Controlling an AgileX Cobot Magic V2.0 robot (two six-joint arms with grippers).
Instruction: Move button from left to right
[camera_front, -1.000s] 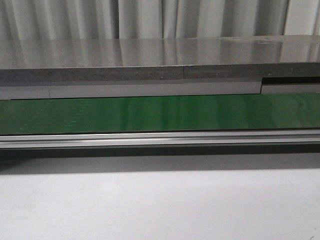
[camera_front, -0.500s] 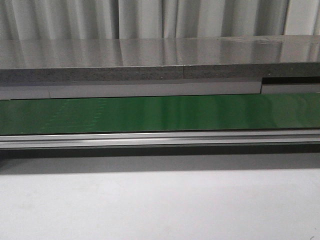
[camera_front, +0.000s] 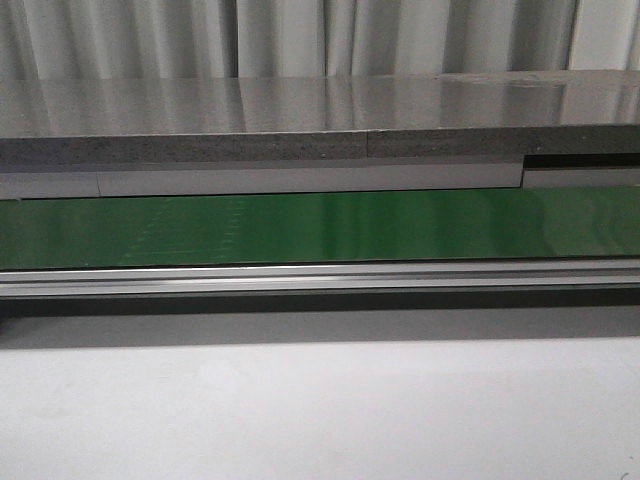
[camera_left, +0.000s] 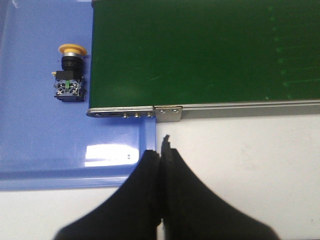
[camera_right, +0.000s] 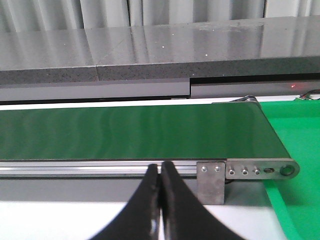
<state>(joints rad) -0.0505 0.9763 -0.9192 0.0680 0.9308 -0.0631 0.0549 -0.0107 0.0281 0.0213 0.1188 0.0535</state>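
One button (camera_left: 69, 74) lies on its side on my blue tray (camera_left: 45, 150), just beside the green belt's (camera_left: 200, 50) end. My left gripper (camera_left: 161, 150) and right gripper (camera_right: 160, 172): fingers pressed together, holding nothing.

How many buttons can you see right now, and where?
1. The button lies on its side on the blue tray, just off the end of the green conveyor belt, seen only in the left wrist view. Others could sit outside the cameras' views.
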